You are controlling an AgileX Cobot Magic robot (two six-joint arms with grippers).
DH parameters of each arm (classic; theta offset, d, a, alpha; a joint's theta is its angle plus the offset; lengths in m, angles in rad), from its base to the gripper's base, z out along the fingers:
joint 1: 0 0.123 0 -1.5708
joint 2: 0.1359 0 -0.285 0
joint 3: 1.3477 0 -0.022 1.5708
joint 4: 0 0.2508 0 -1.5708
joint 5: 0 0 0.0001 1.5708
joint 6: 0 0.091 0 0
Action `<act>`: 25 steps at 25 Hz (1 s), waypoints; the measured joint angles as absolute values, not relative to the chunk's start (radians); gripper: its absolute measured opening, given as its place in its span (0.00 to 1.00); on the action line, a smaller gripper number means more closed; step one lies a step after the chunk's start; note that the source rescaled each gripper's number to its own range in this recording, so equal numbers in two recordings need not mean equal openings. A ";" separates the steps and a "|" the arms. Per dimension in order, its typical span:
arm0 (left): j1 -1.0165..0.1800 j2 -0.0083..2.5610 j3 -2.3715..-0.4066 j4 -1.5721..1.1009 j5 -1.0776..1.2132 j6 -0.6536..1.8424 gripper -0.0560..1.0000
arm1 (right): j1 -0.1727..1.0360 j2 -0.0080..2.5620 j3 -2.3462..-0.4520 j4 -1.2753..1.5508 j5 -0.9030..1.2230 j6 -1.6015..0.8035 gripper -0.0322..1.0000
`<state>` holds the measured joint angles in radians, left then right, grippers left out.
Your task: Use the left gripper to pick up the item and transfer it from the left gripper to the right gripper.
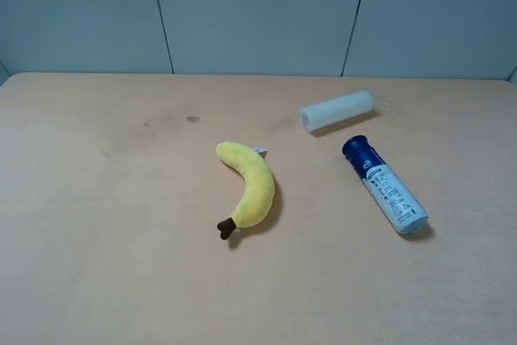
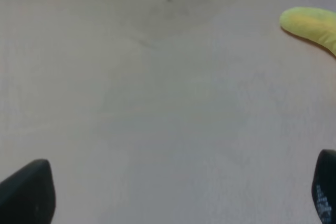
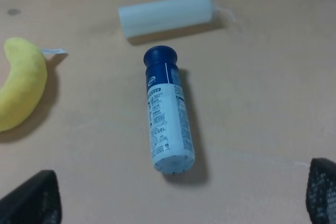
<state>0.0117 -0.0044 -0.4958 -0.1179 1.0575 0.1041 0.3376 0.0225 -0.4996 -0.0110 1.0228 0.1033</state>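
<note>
The item [image 1: 385, 186] is a slim can with a dark blue cap and a white printed body, lying on its side right of the table's middle. In the right wrist view the item [image 3: 167, 111] lies ahead of the right gripper [image 3: 181, 198], whose black fingertips [image 3: 32, 200] stand wide apart with nothing between them. In the left wrist view the left gripper [image 2: 178, 195] is open over bare table, its fingertips [image 2: 29, 192] at the frame's corners. Neither gripper shows in the exterior high view.
A yellow plush banana [image 1: 251, 189] lies at the table's middle, its tip [image 2: 310, 24] showing in the left wrist view. A plain white tube [image 1: 337, 110] lies just behind the can. The tan table [image 1: 97, 224] ends at a grey-blue wall.
</note>
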 joint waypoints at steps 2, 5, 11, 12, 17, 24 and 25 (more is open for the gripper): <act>0.012 -0.004 -0.496 -0.118 1.057 0.104 0.96 | 0.316 0.022 -0.500 -0.011 1.023 0.103 1.00; 0.012 -0.004 -0.496 -0.118 1.057 0.104 0.96 | 0.248 0.022 -0.500 -0.010 1.023 0.103 1.00; 0.012 -0.004 -0.496 -0.118 1.057 0.104 0.96 | 0.062 -0.003 -0.499 -0.008 1.022 0.103 1.00; 0.012 -0.004 -0.496 -0.118 1.057 0.104 0.96 | 0.041 -0.005 -0.499 -0.008 1.022 0.103 1.00; 0.012 -0.004 -0.496 -0.118 1.057 0.104 0.96 | -0.022 -0.005 -0.499 0.000 1.022 0.103 1.00; 0.012 -0.004 -0.496 -0.118 1.057 0.104 0.96 | -0.025 -0.005 -0.499 0.010 1.022 0.103 1.00; 0.012 -0.004 -0.496 -0.118 1.057 0.104 0.96 | -0.025 -0.005 -0.499 0.011 1.022 0.103 1.00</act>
<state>0.0117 -0.0044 -0.4958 -0.1179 1.0575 0.1041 -0.0249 -0.0047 -0.4987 0.0110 1.0216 0.1033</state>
